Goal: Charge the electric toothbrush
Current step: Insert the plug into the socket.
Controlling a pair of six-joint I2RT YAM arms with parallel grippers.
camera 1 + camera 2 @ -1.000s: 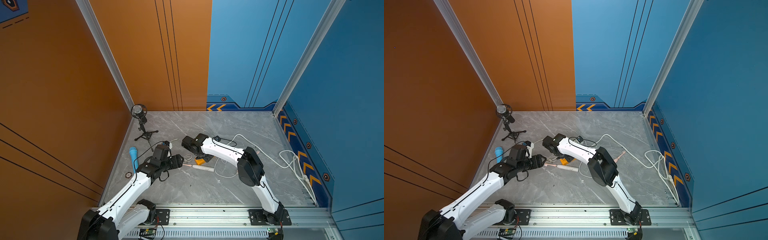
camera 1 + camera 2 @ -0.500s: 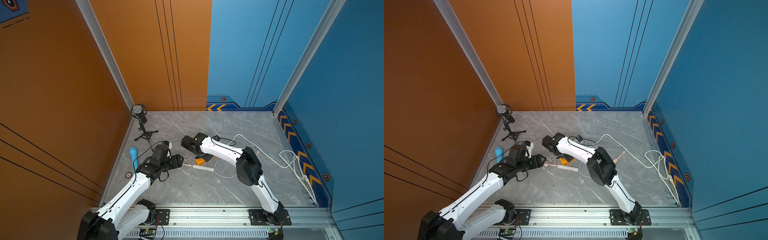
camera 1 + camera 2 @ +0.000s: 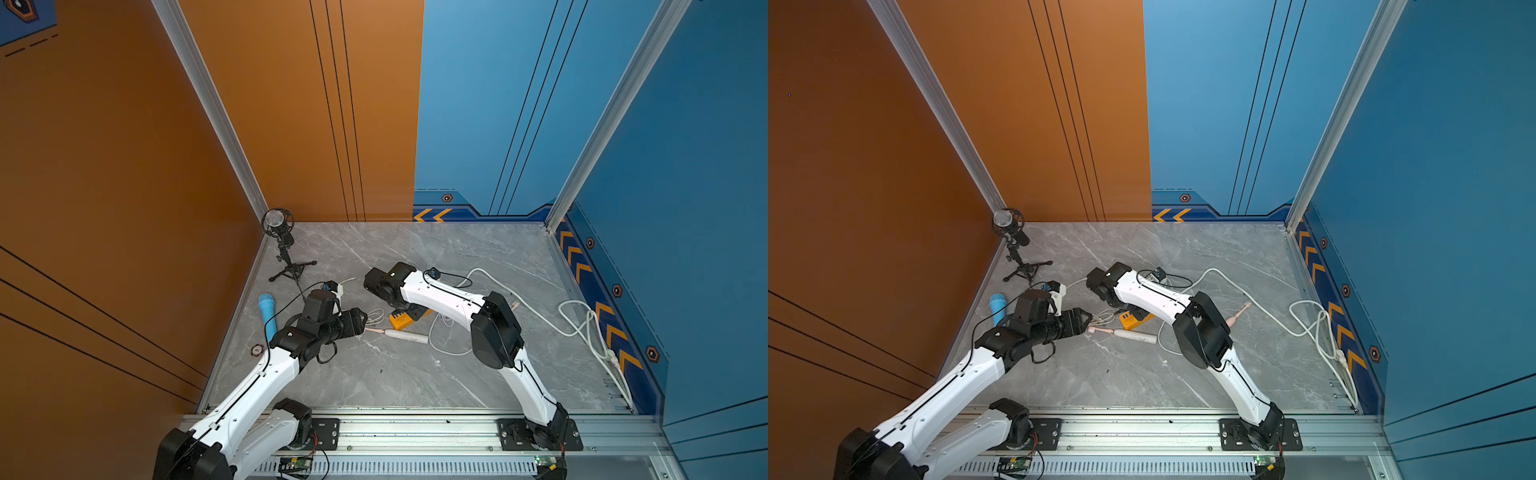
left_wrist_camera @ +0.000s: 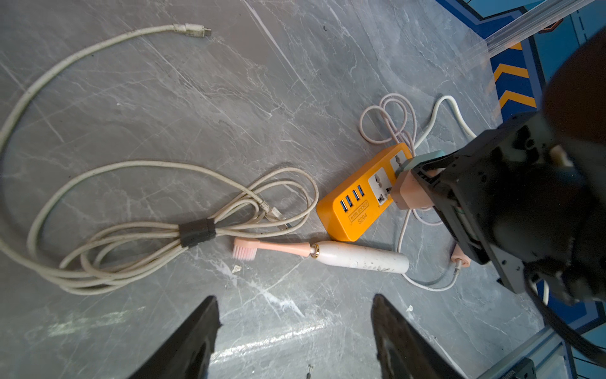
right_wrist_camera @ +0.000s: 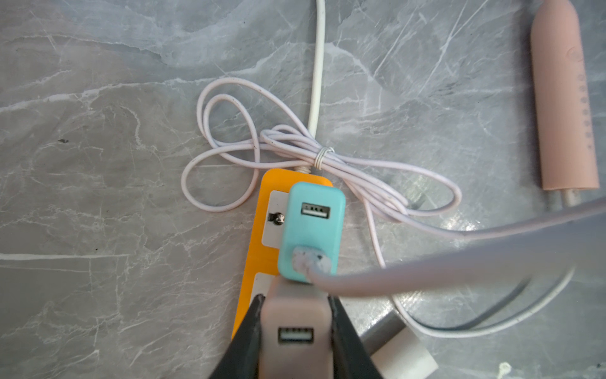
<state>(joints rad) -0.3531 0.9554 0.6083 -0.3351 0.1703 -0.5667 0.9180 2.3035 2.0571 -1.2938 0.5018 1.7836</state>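
- Left gripper wide, empty, fingers cropped.
- Right gripper clamps pink adapter at orange power strip; prongs hidden, seating unclear.
- Toothbrush flat on table, just beside strip.

Premises present as a robotics laboratory test cell. Evidence: an enclosure of orange wall panels and blue wall panels on aluminium posts, yellow chevron markings, a left arm and right arm bolted to an aluminium rail along a marble-pattern table, and a tripod microphone.
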